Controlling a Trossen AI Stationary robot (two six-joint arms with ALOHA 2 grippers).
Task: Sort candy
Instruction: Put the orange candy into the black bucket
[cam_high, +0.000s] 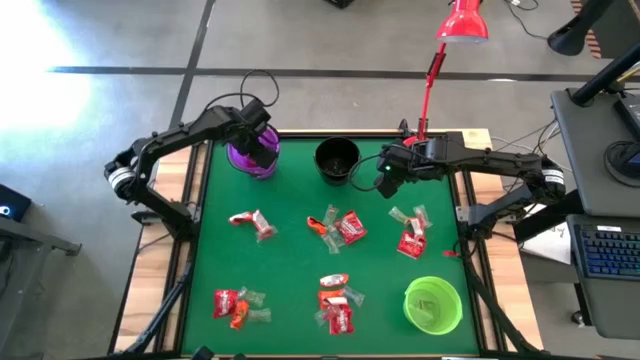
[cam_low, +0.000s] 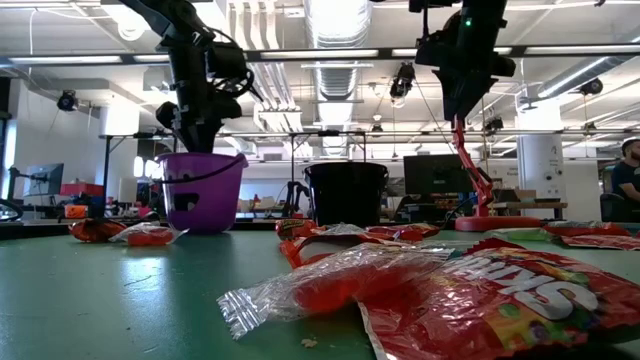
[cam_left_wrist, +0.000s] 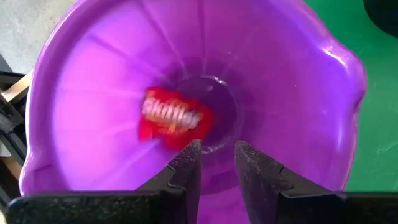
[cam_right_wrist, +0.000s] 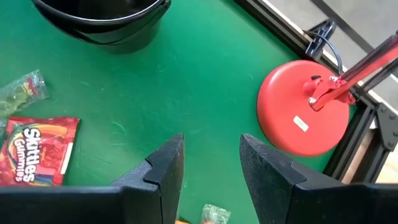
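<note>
Looking down, candy lies scattered over the green bench between purple cup, black cup and green cup; from its wrist, the left end effector, slightly parted and empty, hangs over a blurred red sweet inside the purple cup, while the right end effector gapes empty beside the lamp base.

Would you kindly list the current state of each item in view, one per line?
Purple cup: upright, one red Skittles packet inside.
Black cup: upright, contents not visible.
Green cup: upright, apparently empty.
Loose candy: scattered on the green mat, unsorted.
Left hand: open, empty, over the purple cup.
Right hand: open, empty, above the mat.
</note>
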